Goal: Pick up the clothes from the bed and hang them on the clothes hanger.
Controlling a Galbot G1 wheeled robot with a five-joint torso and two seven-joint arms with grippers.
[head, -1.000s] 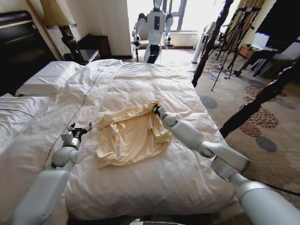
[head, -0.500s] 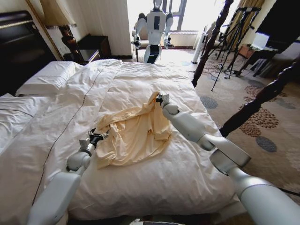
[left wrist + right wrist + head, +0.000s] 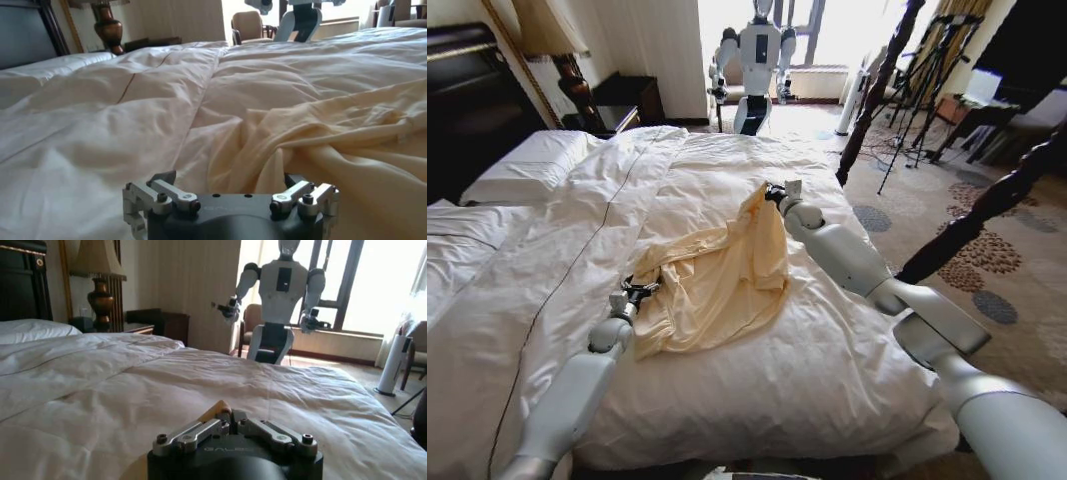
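One edge of the shirt (image 3: 717,275) is pinched and held above the bed (image 3: 827,380) by the right gripper (image 3: 770,192). The left gripper (image 3: 640,287) is spread wide, at the upper part of the shirt's left edge.

clothes (image 3: 717,285): pale yellow shirt, crumpled, one corner lifted | bed (image 3: 757,390): white puffy duvet, shirt mid-bed
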